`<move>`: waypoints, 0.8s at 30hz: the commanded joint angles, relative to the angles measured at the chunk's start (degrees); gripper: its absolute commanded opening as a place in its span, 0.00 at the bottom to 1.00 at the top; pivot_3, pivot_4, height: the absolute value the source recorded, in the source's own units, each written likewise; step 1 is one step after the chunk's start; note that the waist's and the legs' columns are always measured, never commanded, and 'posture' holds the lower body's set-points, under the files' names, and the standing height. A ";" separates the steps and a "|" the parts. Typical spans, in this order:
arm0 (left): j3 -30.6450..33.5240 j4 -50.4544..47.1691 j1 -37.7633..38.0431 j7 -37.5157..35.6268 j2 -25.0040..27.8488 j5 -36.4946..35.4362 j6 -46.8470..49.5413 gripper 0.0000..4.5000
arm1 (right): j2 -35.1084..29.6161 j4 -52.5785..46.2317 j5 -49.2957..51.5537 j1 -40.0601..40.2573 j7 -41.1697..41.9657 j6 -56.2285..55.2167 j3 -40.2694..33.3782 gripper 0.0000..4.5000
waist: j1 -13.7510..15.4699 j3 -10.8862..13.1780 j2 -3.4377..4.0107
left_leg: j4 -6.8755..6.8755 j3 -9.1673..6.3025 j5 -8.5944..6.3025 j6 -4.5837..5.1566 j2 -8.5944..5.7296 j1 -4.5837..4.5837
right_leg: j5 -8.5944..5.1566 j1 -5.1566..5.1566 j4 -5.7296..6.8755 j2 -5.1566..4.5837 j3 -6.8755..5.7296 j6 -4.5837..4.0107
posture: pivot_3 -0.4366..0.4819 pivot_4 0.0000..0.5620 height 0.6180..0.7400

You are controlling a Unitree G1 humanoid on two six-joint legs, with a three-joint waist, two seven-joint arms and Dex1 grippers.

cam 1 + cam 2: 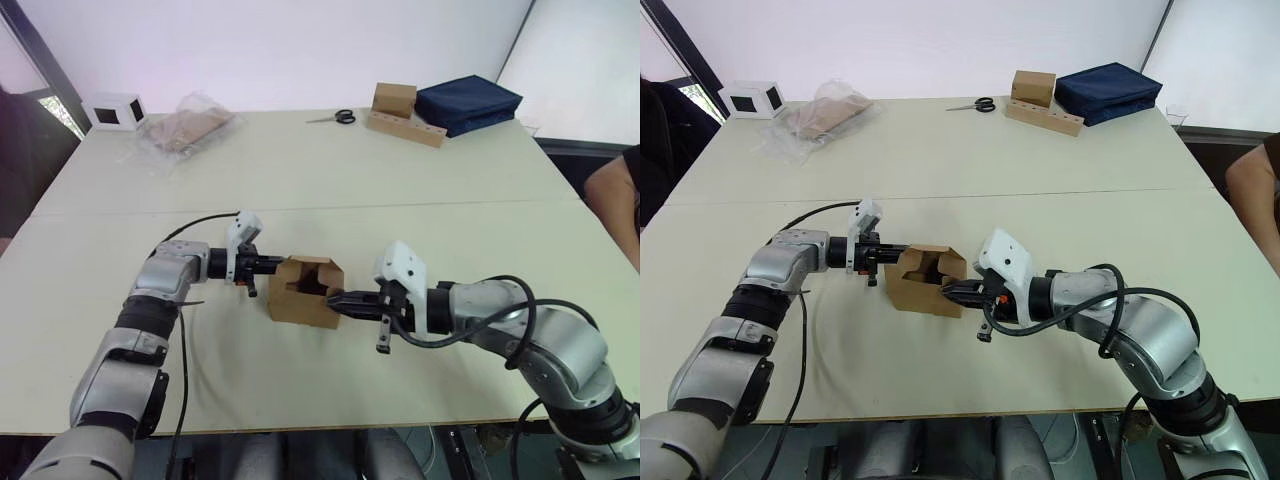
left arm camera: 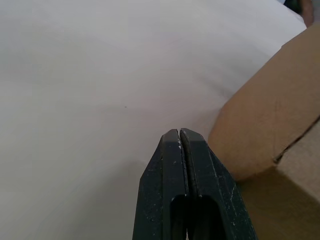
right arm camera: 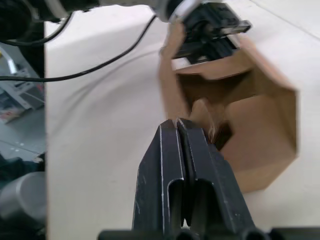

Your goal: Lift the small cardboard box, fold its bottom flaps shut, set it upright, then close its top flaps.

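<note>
The small cardboard box [image 1: 303,292] rests on the table between my two arms, its open end facing up and towards my right arm. A brown flap [image 3: 202,111] hangs inward inside the opening. My left gripper [image 1: 274,266] is shut, its tips against the box's left wall [image 2: 270,125] with nothing held. From the other side, my right gripper [image 1: 333,297] is shut too, and its tips [image 3: 177,123] sit at the rim of the opening, just in front of the inner flap. The left gripper [image 3: 215,27] shows behind the box in the right wrist view.
Along the far edge stand a white box with a dark window [image 1: 115,110], a plastic bag of cardboard [image 1: 190,128], scissors [image 1: 336,117], a squarer brown box [image 1: 394,98] on a flat strip [image 1: 405,128], and a navy bag [image 1: 468,103]. A person's arm [image 1: 615,200] is at the right edge.
</note>
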 commanded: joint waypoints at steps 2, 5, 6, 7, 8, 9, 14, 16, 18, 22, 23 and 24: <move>1.46 -3.73 0.95 0.16 0.33 -0.84 0.95 0.00 | 1.15 0.49 -1.29 -2.22 0.94 -2.24 1.29 0.00 | 0.00 0.00 0.00 | 0.00 0.00 0.00 0.00 0.00 0.00 | 0.00 0.00 0.00 0.00 0.00 0.00 | 0.48 0.27 1.00; 1.69 -4.83 1.41 0.80 0.04 -1.03 1.49 0.00 | 1.20 1.41 -2.39 -2.63 1.30 -2.81 2.61 0.00 | 0.06 0.00 0.00 | 0.00 0.00 0.00 0.00 0.00 0.00 | 0.00 0.01 0.00 -0.01 0.00 0.00 | 0.48 0.27 1.00; 1.73 -5.07 1.53 1.01 -0.02 -1.06 1.60 0.00 | 1.23 1.68 -2.74 -2.70 1.42 -2.99 2.93 0.00 | 0.12 0.00 0.00 | 0.00 0.00 0.00 0.00 0.00 0.00 | 0.00 0.01 0.00 -0.02 0.00 0.00 | 0.48 0.27 1.00; 1.76 -5.28 1.63 1.14 -0.06 -1.09 1.69 0.00 | 1.25 1.92 -3.06 -2.77 1.53 -3.07 3.20 0.00 | 0.12 0.00 0.00 | 0.00 0.00 0.00 0.00 0.00 0.00 | 0.00 0.01 0.00 -0.02 0.00 0.00 | 0.48 0.27 1.00; 1.78 -5.54 1.75 1.31 -0.10 -1.13 1.82 0.00 | 1.27 2.13 -3.42 -2.82 1.69 -3.19 3.53 0.00 | 0.11 0.00 0.00 | 0.01 0.00 0.00 0.00 0.00 0.00 | 0.00 0.01 0.00 -0.02 0.00 0.00 | 0.48 0.27 1.00; 1.80 -5.78 1.86 1.45 -0.13 -1.16 1.92 0.00 | 1.42 2.43 -3.78 -2.88 1.70 -3.28 3.85 0.00 | 0.09 0.00 0.00 | 0.01 0.00 0.00 0.00 0.00 0.00 | 0.00 0.01 0.00 -0.02 0.00 0.00 | 0.48 0.27 1.00; 1.95 -6.22 2.02 2.02 -0.33 -1.21 2.08 0.00 | 2.85 3.96 -5.26 -3.34 1.81 -4.23 4.90 0.00 | 0.01 0.00 0.00 | 0.00 0.00 0.00 0.00 0.00 0.00 | 0.00 0.00 0.00 -0.01 0.00 0.00 | 0.48 0.27 1.00; 1.95 -6.31 2.07 2.17 -0.37 -1.21 2.01 0.00 | 3.48 4.53 -5.71 -3.51 1.94 -4.50 5.13 0.00 | 0.00 0.00 0.00 | 0.00 0.00 0.00 0.00 0.00 0.00 | 0.00 0.00 0.00 0.00 0.00 0.00 | 0.48 0.27 1.00; 2.00 -6.44 2.10 2.31 -0.37 -1.30 2.00 0.00 | 4.18 5.40 -6.06 -3.69 2.07 -4.79 5.37 0.00 | 0.00 0.00 0.00 | 0.00 0.00 0.00 0.00 0.00 0.00 | 0.00 0.00 0.00 -0.01 0.00 0.00 | 0.48 0.27 1.00; 2.05 -6.65 2.17 2.66 -0.36 -1.32 1.86 0.00 | 4.98 6.73 -6.90 -3.71 2.53 -5.22 5.86 0.00 | 0.03 0.00 0.00 | 0.00 0.00 0.00 0.00 0.00 0.00 | 0.00 0.00 0.00 -0.01 0.00 0.00 | 0.48 0.27 1.00; 2.06 -6.84 2.22 2.73 -0.35 -1.34 1.91 0.00 | 5.12 7.02 -7.11 -3.68 2.61 -5.28 6.00 0.00 | 0.03 0.00 0.00 | 0.01 0.00 0.00 -0.01 0.00 0.00 | 0.00 0.01 0.00 -0.02 0.00 0.00 | 0.48 0.27 1.00; 2.06 -6.98 2.26 2.76 -0.34 -1.36 1.95 0.00 | 5.21 7.27 -7.36 -3.63 2.74 -5.39 6.15 0.00 | 0.03 0.00 0.00 | 0.01 0.00 0.00 -0.01 0.00 0.00 | 0.00 0.01 0.00 -0.01 0.00 0.00 | 0.48 0.27 1.00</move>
